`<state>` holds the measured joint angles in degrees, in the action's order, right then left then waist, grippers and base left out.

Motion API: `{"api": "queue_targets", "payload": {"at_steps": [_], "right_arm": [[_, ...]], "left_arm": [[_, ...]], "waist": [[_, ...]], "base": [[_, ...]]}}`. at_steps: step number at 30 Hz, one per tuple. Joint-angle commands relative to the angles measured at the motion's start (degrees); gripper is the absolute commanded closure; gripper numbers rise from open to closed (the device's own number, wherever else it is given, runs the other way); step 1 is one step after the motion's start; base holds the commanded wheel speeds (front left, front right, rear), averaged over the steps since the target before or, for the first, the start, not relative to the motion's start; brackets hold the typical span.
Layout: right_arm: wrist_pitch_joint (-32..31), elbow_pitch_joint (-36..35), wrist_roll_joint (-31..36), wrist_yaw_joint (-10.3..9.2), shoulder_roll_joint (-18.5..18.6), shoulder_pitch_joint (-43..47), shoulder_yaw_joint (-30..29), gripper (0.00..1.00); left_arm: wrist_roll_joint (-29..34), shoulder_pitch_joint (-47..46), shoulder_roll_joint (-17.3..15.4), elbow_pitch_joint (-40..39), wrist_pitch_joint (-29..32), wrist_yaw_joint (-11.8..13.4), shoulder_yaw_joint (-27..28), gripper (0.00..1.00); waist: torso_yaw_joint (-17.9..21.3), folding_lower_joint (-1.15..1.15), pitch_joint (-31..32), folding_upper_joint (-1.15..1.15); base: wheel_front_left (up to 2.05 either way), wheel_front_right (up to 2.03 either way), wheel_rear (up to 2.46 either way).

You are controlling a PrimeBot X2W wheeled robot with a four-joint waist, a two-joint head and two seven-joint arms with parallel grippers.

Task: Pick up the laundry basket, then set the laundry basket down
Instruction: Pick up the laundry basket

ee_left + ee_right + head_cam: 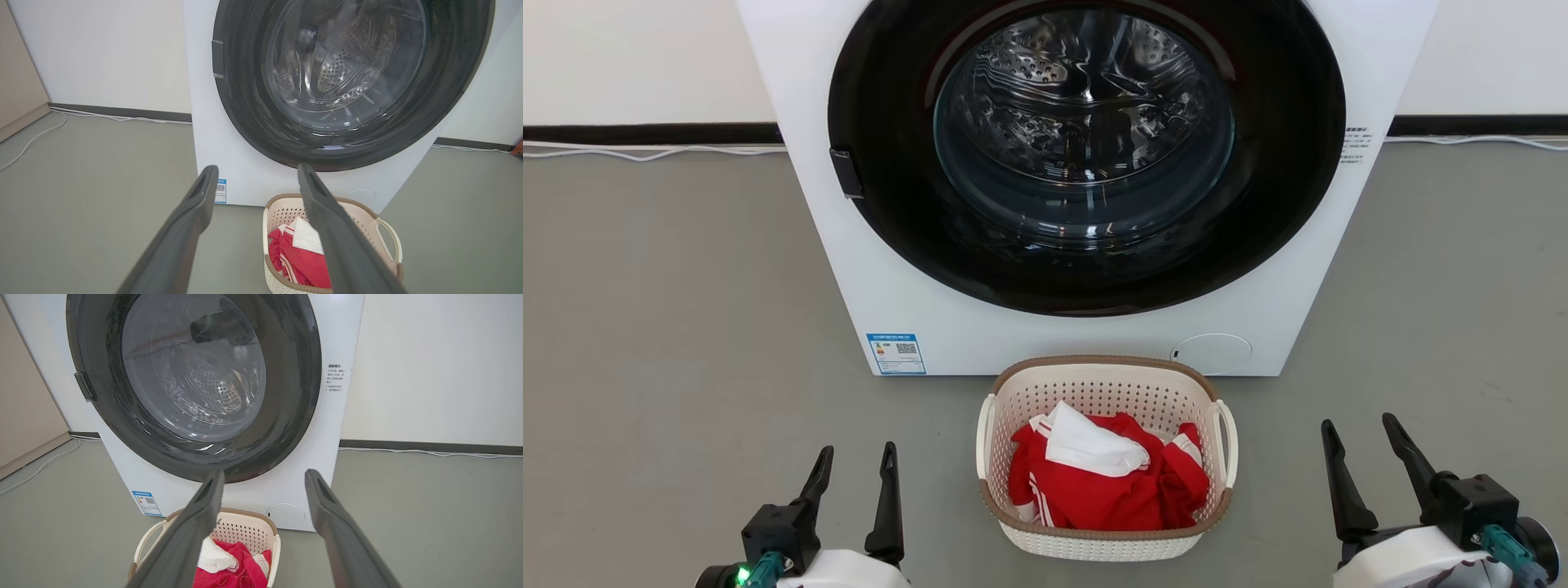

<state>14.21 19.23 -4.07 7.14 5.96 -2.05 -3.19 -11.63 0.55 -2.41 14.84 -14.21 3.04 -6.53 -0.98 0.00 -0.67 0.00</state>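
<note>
The laundry basket (1107, 384) stands on the grey floor just in front of the washing machine, cream-white and perforated, with a brown rim and white loop handles on both sides. Red and white clothes (1107, 474) lie in it. My left gripper (858, 464) is open at the lower left, well left of the basket (369, 220). My right gripper (1361, 439) is open at the lower right, apart from the basket (245, 528) on its other side. Both hold nothing.
A large white washing machine (1086, 163) with a shut round dark glass door stands right behind the basket. White cables (645, 152) run along the wall's dark skirting. Grey floor (670, 327) spreads on both sides of the machine.
</note>
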Motion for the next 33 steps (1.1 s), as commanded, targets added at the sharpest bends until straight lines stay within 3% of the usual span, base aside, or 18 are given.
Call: {"api": "queue_targets", "payload": {"at_steps": [1,15,25,33], "right_arm": [[0.8,-1.1,0.3,0.35,0.5,-1.4,1.4,0.0],[0.8,0.1,-0.4,0.35,-0.1,-4.3,-0.2,0.0],[0.8,0.9,0.6,0.35,-0.5,-8.6,-3.0,0.0],[0.8,5.7,1.0,0.35,-0.6,-13.6,-3.9,0.0]], "left_arm": [[-0.3,-1.4,-0.5,-1.4,-0.8,0.5,1.5,0.0],[-1.4,-4.0,-0.5,0.3,-0.8,1.1,0.2,0.0],[-1.8,-8.5,-0.5,2.6,-0.8,1.9,-2.0,0.0],[-3.5,-14.6,-0.5,7.4,-0.8,2.8,-4.7,0.0]], "waist": [[0.0,0.0,-0.2,0.0],[0.4,0.0,-4.0,0.0],[0.7,0.0,-9.3,0.0],[0.5,0.0,-15.3,0.0]], "base": [[0.0,0.0,0.0],[0.0,0.0,0.0],[0.0,0.0,0.0],[0.0,0.0,0.0]]}}
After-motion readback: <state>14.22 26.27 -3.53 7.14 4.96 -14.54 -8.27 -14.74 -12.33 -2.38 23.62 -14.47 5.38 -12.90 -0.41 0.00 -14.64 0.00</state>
